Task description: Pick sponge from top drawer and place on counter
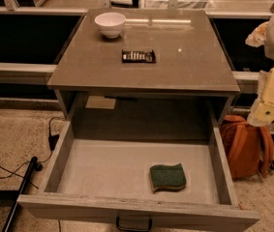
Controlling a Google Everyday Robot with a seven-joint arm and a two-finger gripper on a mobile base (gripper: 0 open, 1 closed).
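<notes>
The sponge (168, 177), dark green on top with a yellow layer beneath, lies flat on the pale floor of the top drawer (102, 170), toward its front right. The drawer is pulled fully out, and its dark handle (133, 224) shows at the bottom edge. The counter (175, 74) is the glossy grey-brown top of the cabinet above it. My arm (273, 93) hangs at the right edge of the view. My gripper (256, 35) is at the upper right, off the counter's right side, far from the sponge and holding nothing that I can see.
A white bowl (110, 23) stands at the counter's back left. A flat black remote-like object (138, 56) lies near its middle. An orange backpack (245, 146) sits on the floor right of the drawer. Black cables and a dark pole (22, 187) lie on the floor at left.
</notes>
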